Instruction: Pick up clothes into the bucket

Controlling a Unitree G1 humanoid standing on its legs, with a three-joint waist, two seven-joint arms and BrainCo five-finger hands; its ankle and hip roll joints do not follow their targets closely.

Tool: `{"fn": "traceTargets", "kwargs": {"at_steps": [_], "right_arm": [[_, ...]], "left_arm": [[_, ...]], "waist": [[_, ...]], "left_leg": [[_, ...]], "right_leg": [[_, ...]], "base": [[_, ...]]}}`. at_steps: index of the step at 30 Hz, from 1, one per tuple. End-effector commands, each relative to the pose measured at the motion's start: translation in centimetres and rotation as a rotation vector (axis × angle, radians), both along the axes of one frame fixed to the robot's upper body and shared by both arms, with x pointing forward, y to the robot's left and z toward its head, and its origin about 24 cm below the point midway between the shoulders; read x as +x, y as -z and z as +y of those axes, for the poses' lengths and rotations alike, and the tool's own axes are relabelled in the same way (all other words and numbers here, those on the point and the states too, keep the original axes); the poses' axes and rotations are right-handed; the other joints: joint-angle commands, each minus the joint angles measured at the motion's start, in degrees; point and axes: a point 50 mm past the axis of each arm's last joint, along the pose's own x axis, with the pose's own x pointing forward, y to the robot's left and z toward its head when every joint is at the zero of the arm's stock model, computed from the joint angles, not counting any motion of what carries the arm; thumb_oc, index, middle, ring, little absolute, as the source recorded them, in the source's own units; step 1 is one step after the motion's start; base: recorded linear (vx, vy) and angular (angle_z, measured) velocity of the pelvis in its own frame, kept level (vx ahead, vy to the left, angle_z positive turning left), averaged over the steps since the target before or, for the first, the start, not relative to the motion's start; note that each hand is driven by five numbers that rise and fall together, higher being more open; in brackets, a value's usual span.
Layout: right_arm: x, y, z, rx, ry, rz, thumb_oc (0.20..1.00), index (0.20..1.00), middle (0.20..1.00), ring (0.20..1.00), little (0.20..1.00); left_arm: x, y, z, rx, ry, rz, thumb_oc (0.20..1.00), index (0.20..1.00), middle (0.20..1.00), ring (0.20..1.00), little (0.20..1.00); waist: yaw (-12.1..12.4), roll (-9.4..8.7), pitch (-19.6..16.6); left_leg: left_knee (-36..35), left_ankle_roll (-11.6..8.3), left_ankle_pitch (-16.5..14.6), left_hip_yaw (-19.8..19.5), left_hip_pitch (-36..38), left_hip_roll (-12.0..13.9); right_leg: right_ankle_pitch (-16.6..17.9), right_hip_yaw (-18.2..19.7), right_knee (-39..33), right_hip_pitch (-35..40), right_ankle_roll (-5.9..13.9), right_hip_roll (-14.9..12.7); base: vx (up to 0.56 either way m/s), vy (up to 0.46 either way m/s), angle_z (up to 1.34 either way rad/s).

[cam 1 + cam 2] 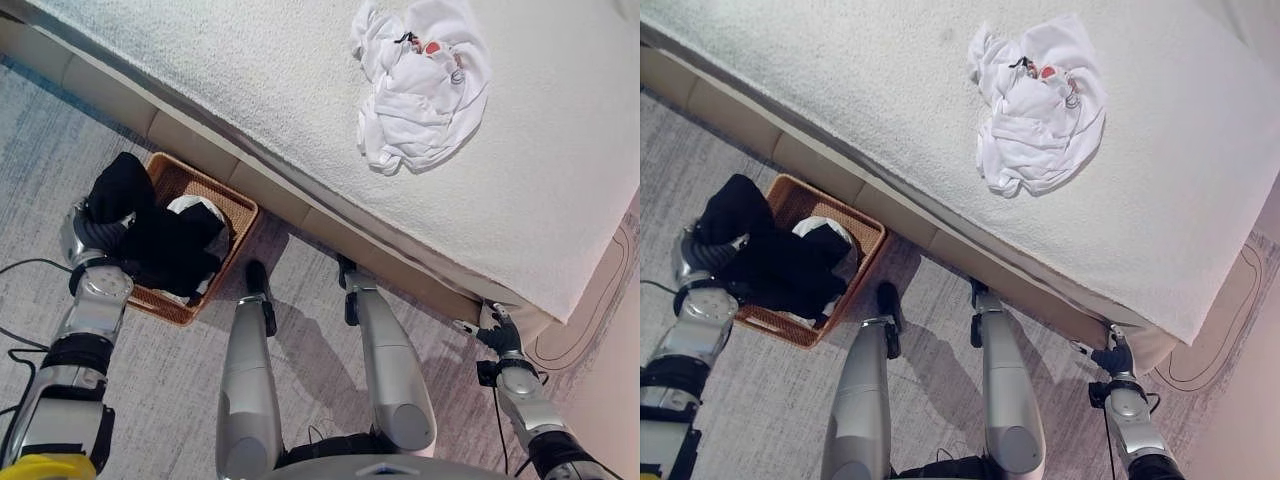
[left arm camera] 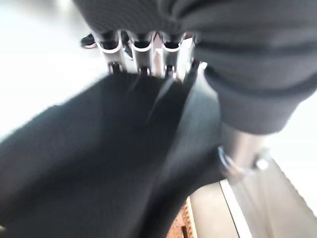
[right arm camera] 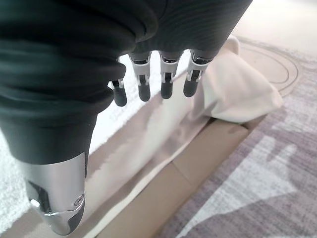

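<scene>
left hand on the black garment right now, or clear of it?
Touching. In the left wrist view the left hand has its fingers buried in the black garment; the left eye view shows the cloth draped over that hand above the basket.

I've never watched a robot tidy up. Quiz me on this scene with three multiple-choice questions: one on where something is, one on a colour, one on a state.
1. Where is the white garment?
A. On the bed
B. In the basket
C. On the floor

2. What colour is the garment the left hand holds?
A. Red
B. Black
C. Yellow

3. The right hand is:
A. Holding cloth
B. Holding nothing
C. Inside the basket

Answers:
1. A, it lies crumpled on the bed.
2. B, the black garment drapes over the wicker basket.
3. B, its fingers hang loose beside the bed's edge.
</scene>
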Motion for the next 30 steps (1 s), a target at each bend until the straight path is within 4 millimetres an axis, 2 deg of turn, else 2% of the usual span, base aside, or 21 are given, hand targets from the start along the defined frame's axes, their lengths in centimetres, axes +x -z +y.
{"fn": "traceTargets", "kwargs": {"at_steps": [1, 3, 5, 6, 8, 9, 10, 11, 12, 14, 15, 16, 19, 20, 21, 22, 24, 25, 26, 27, 30], "right_arm": [[0.5, -3.7, -2.3, -0.148, 0.030, -0.150, 1.000, 1.000, 1.000, 1.000, 1.000], [1.4, -5.1, -2.5, -0.160, 0.037, -0.217, 1.000, 1.000, 1.000, 1.000, 1.000], [2.2, -8.4, -2.4, -0.247, 0.004, -0.344, 1.000, 1.000, 1.000, 1.000, 1.000], [2.2, -8.4, -2.4, -0.247, 0.005, -0.344, 1.000, 1.000, 1.000, 1.000, 1.000], [2.8, -11.5, -2.4, -0.339, -0.006, -0.478, 1.000, 1.000, 1.000, 1.000, 1.000], [3.1, -13.9, -2.8, -0.411, 0.019, -0.577, 1.000, 1.000, 1.000, 1.000, 1.000], [3.0, -14.0, -2.8, -0.414, 0.017, -0.577, 1.000, 1.000, 1.000, 1.000, 1.000], [3.6, -16.7, -3.0, -0.458, 0.045, -0.693, 1.000, 1.000, 1.000, 1.000, 1.000], [3.6, -16.7, -3.0, -0.460, 0.044, -0.693, 1.000, 1.000, 1.000, 1.000, 1.000], [4.3, -18.2, -3.1, -0.468, 0.057, -0.742, 1.000, 1.000, 1.000, 1.000, 1.000], [5.0, -19.8, -3.3, -0.469, 0.083, -0.793, 1.000, 1.000, 1.000, 1.000, 1.000], [5.1, -19.9, -3.3, -0.471, 0.081, -0.794, 1.000, 1.000, 1.000, 1.000, 1.000], [6.9, -22.9, -4.5, -0.472, 0.134, -0.850, 1.000, 1.000, 1.000, 1.000, 1.000], [7.0, -23.0, -4.5, -0.472, 0.132, -0.854, 1.000, 1.000, 1.000, 1.000, 1.000], [8.1, -24.1, -5.0, -0.455, 0.152, -0.848, 1.000, 1.000, 1.000, 1.000, 1.000], [8.3, -24.3, -5.0, -0.456, 0.150, -0.851, 1.000, 1.000, 1.000, 1.000, 1.000], [9.4, -26.0, -5.6, -0.462, 0.154, -0.841, 1.000, 1.000, 1.000, 1.000, 1.000], [10.4, -27.5, -5.8, -0.462, 0.155, -0.843, 1.000, 1.000, 1.000, 1.000, 1.000], [11.2, -28.7, -5.9, -0.476, 0.141, -0.831, 1.000, 1.000, 1.000, 1.000, 1.000], [11.7, -29.3, -6.0, -0.479, 0.143, -0.816, 1.000, 1.000, 1.000, 1.000, 1.000], [13.4, -31.0, -6.2, -0.524, 0.132, -0.734, 1.000, 1.000, 1.000, 1.000, 1.000]], "left_arm": [[-0.8, -3.1, 1.4, 0.216, -0.055, -0.006, 1.000, 1.000, 1.000, 1.000, 1.000], [-1.1, -3.2, 2.1, 0.260, -0.089, 0.037, 1.000, 1.000, 1.000, 1.000, 1.000], [-1.3, -3.2, 2.9, 0.296, -0.122, 0.094, 1.000, 1.000, 1.000, 1.000, 1.000], [-1.3, -3.2, 2.9, 0.296, -0.121, 0.093, 1.000, 1.000, 1.000, 1.000, 1.000], [-1.6, -3.2, 3.1, 0.315, -0.115, 0.113, 1.000, 1.000, 1.000, 1.000, 1.000], [-2.0, -3.1, 3.0, 0.334, -0.101, 0.111, 1.000, 1.000, 1.000, 1.000, 1.000], [-2.0, -3.1, 3.0, 0.332, -0.102, 0.111, 1.000, 1.000, 1.000, 1.000, 1.000], [-2.3, -2.3, 2.7, 0.313, -0.086, 0.116, 1.000, 1.000, 1.000, 1.000, 1.000], [-2.4, -2.2, 2.7, 0.311, -0.087, 0.116, 1.000, 1.000, 1.000, 1.000, 1.000], [-2.6, -1.2, 2.2, 0.223, -0.070, 0.082, 1.000, 1.000, 1.000, 1.000, 1.000], [-2.7, 0.1, 1.5, 0.117, -0.054, 0.037, 1.000, 1.000, 1.000, 1.000, 1.000], [-2.8, 0.2, 1.5, 0.114, -0.056, 0.036, 1.000, 1.000, 1.000, 1.000, 1.000], [-2.5, 1.9, -1.2, 0.019, 0.038, -0.017, 1.000, 1.000, 1.000, 1.000, 1.000], [-2.5, 1.9, -1.2, 0.016, 0.037, -0.020, 1.000, 1.000, 1.000, 1.000, 1.000], [-2.6, 3.1, -2.8, -0.066, 0.097, -0.049, 1.000, 1.000, 1.000, 1.000, 1.000], [-2.6, 3.1, -2.8, -0.070, 0.095, -0.053, 1.000, 1.000, 1.000, 1.000, 1.000], [-2.6, 3.9, -4.1, -0.193, 0.157, -0.095, 1.000, 1.000, 1.000, 1.000, 1.000], [-2.6, 4.6, -5.4, -0.307, 0.223, -0.129, 1.000, 1.000, 1.000, 1.000, 1.000], [-2.7, 5.4, -6.2, -0.411, 0.265, -0.144, 1.000, 1.000, 1.000, 1.000, 1.000], [-2.6, 6.1, -7.4, -0.486, 0.301, -0.145, 1.000, 1.000, 1.000, 1.000, 1.000], [-2.6, 7.9, -10.4, -0.615, 0.391, -0.111, 1.000, 1.000, 1.000, 1.000, 1.000]], "waist": [[-0.12, 0.76, -0.88], [-0.37, 0.98, -0.88], [-0.64, 1.36, -0.88], [-0.62, 1.37, -0.88], [-0.42, 1.86, -0.88], [-0.02, 2.36, -0.88], [-0.13, 2.42, -0.88], [0.52, 2.86, -0.88], [0.43, 2.91, -0.88], [1.06, 3.35, -0.88], [2.08, 3.76, -0.88], [1.90, 3.85, -0.88], [3.97, 4.96, -0.88], [3.71, 4.96, -0.88], [5.33, 5.69, -0.88], [5.07, 5.76, -0.88], [6.56, 6.29, -0.88], [7.09, 6.91, -0.88], [7.67, 7.33, -0.88], [8.61, 7.48, -0.88], [9.95, 8.20, -0.88]], "left_leg": [[-0.03, 1.21, -1.29, -1.16, -0.26, -1.66], [0.20, 1.24, -1.48, -1.08, -0.78, -1.68], [0.49, 1.27, -1.80, -0.90, -1.11, -1.82], [0.49, 1.27, -1.80, -0.90, -1.11, -1.82], [0.57, 1.32, -1.94, -0.92, -1.22, -2.08], [0.39, 1.26, -1.98, -1.01, -1.12, -2.27], [0.42, 1.26, -2.00, -1.03, -1.13, -2.27], [0.04, 1.20, -1.95, -1.04, -0.80, -2.47], [0.02, 1.20, -1.95, -1.04, -0.79, -2.46], [-0.39, 1.11, -1.75, -1.23, -0.52, -2.73], [-1.29, 0.95, -1.32, -1.48, -0.03, -3.09], [-1.39, 0.94, -1.26, -1.51, 0.01, -3.11], [-3.19, 0.64, -0.25, -1.93, 0.61, -3.72], [-3.59, 0.82, 1.59, -1.54, -0.46, -3.82], [-4.37, 0.45, 0.73, -2.15, 0.76, -4.11], [-4.70, 0.62, 2.37, -1.77, -0.20, -4.17], [-5.61, 0.24, 1.55, -2.49, 0.97, -4.38], [-6.69, 0.02, 2.25, -2.83, 1.10, -4.53], [-7.89, 0.02, 4.52, -2.69, 0.13, -4.77], [-8.50, -0.31, 3.34, -3.25, 1.36, -4.87], [-10.59, -0.78, 4.65, -4.02, 1.41, -5.24]], "right_leg": [[-6.75, -1.35, 5.61, 2.09, 1.91, -1.43], [-6.95, -1.01, 6.07, 1.29, 1.90, -1.48], [-7.49, -0.78, 7.04, 0.54, 1.87, -1.70], [-7.49, -0.78, 7.05, 0.54, 1.87, -1.70], [-7.84, -0.70, 7.53, 0.26, 1.80, -1.86], [-8.11, -0.69, 7.96, 0.11, 1.77, -2.00], [-8.14, -0.70, 8.01, 0.10, 1.77, -2.01], [-8.29, -0.69, 7.94, 0.31, 1.72, -2.03], [-8.27, -0.69, 7.91, 0.33, 1.72, -2.02], [-8.27, -0.76, 7.88, 0.41, 1.67, -2.08], [-8.21, -0.91, 7.58, 0.67, 1.56, -2.17], [-8.17, -0.94, 7.52, 0.71, 1.55, -2.18], [-8.17, -1.28, 7.28, 0.81, 1.35, -2.55], [-6.48, -1.64, 6.66, -0.09, 1.01, -2.83], [-7.85, -1.56, 6.98, 0.73, 1.22, -2.82], [-6.32, -1.92, 6.43, -0.08, 0.88, -3.05], [-7.75, -1.78, 6.70, 0.88, 1.09, -3.00], [-7.64, -2.05, 6.48, 0.84, 1.03, -3.24], [-5.99, -2.74, 5.80, -0.04, 0.61, -3.55], [-7.55, -2.65, 6.21, 0.89, 0.89, -3.44], [-7.66, -3.76, 6.29, 0.66, 0.67, -4.01]], "base": [[0.00, 0.000, 0.00], [0.00, 0.000, 0.00], [0.01, 0.012, 0.02], [0.01, 0.010, -0.04], [0.01, -0.003, -0.02], [0.00, 0.000, 0.00], [0.01, -0.015, 0.05], [0.00, -0.010, 0.07], [0.00, -0.016, 0.06], [0.00, -0.024, -0.01], [0.00, -0.043, 0.00], [0.00, -0.044, 0.02], [-0.03, -0.026, 0.06], [-0.01, -0.041, 0.18], [-0.09, -0.014, 0.27], [-0.01, -0.040, 0.33], [0.03, -0.048, 0.23], [-0.01, -0.055, 0.12], [-0.02, -0.069, 0.13], [-0.01, -0.069, 0.14], [0.01, -0.081, 0.19]]}}
